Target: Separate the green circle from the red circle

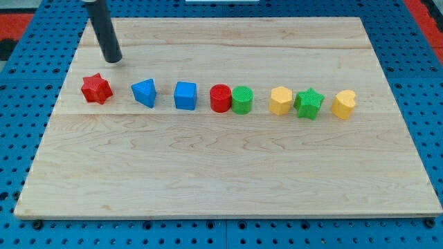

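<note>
The green circle and the red circle stand side by side and touch, near the middle of a row of blocks on the wooden board. The red circle is on the green one's left. My tip is at the view's upper left, above and slightly right of the red star, far from both circles.
The row runs left to right: the red star, a blue triangle, a blue cube, the two circles, a yellow hexagon, a green star touching it, and a yellow heart. Blue pegboard surrounds the board.
</note>
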